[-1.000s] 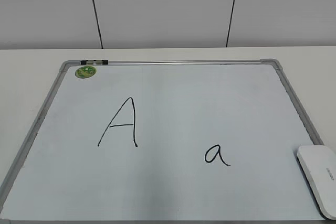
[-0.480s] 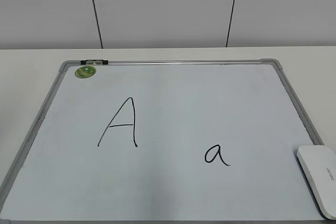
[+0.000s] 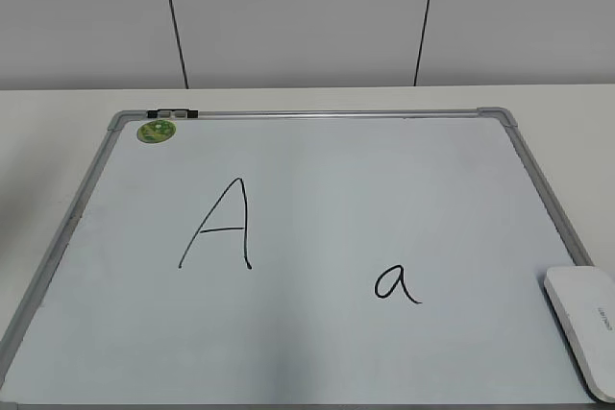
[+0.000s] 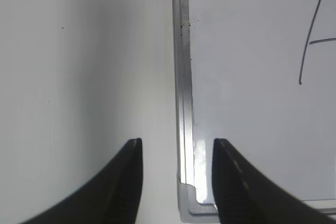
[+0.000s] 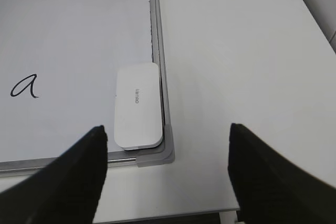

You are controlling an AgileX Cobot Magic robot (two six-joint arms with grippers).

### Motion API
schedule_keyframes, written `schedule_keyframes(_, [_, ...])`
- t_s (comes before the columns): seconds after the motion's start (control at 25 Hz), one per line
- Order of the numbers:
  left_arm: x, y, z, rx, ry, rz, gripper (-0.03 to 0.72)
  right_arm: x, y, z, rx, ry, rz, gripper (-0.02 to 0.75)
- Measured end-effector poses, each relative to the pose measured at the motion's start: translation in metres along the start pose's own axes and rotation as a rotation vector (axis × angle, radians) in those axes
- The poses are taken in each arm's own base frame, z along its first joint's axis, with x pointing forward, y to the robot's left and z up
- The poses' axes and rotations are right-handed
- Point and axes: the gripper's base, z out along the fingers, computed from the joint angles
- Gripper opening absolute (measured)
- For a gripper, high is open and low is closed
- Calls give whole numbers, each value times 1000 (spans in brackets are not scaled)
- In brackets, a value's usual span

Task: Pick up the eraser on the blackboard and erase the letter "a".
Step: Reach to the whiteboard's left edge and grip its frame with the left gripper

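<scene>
On a pale tabletop (image 3: 58, 132), seen from the exterior camera, the blackboard (image 3: 317, 114) lies flat with nothing shifted from the frames of a second and half a second ago. A capital "A" (image 3: 219, 224) sits left of centre, the letter "a" (image 3: 396, 283) lower and to the right, both unsmudged. A round green magnet (image 3: 156, 131) rests at the far left corner, beside a small clip (image 3: 173, 113) on the frame. The eraser (image 3: 585, 325) lies at the near right corner, partly over the frame, well apart from the "a". No arm shows in this view.

From the left wrist, the left gripper (image 4: 177, 150) hovers with jaws spread, straddling the board's left frame edge near a corner, holding nothing.

From the right wrist, the right gripper (image 5: 168, 137) hangs wide open above the eraser, not touching it.
</scene>
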Motion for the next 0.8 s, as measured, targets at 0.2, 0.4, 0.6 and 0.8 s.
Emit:
schedule_keyframes(0.2, [-23, -1, 32, 12, 78, -15, 316, 0, 0, 0, 0, 0, 0, 534])
schedule_keyframes(0.4, [-38, -1, 61, 10, 125, -14, 316, 0, 0, 0, 0, 0, 0, 534])
schedule_keyframes(0.6, [-55, 0, 95, 9, 172, 10, 316, 0, 0, 0, 0, 0, 0, 534])
schedule_keyframes(0.8, [-68, 0, 121, 9, 191, 27, 316, 0, 0, 0, 0, 0, 0, 534])
